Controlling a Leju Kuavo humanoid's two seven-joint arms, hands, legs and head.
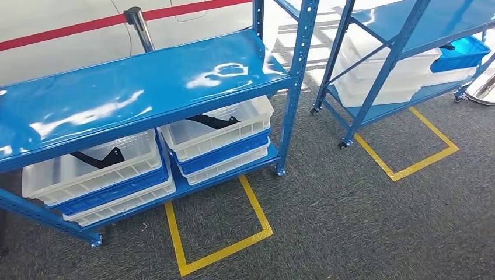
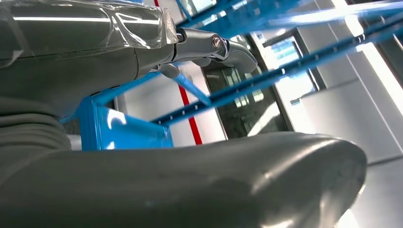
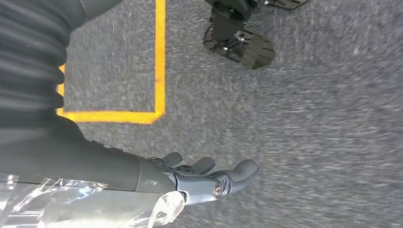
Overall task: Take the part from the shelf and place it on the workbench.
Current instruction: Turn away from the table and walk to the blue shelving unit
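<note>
Two black parts lie in white bins on the lower level of the blue shelf [image 1: 134, 87]: one part [image 1: 102, 157] in the left bin [image 1: 82, 178], the other [image 1: 213, 121] in the right bin [image 1: 233, 134]. Each white bin sits stacked on blue and white bins. My left hand [image 2: 95, 61] is raised close to blue shelf beams [image 2: 247, 80], its thumb [image 2: 214, 180] and fingers [image 2: 223, 47] apart with nothing between them. My right hand [image 3: 190, 178] hangs over the grey carpet, fingers [image 3: 237, 173] stretched out and empty.
A second blue shelf [image 1: 408, 35] with white and blue bins stands to the right, with a gap of carpet between the two. Yellow tape outlines [image 1: 222, 248] [image 1: 417, 163] mark the floor before each shelf. A post with a red belt [image 1: 137, 20] stands behind.
</note>
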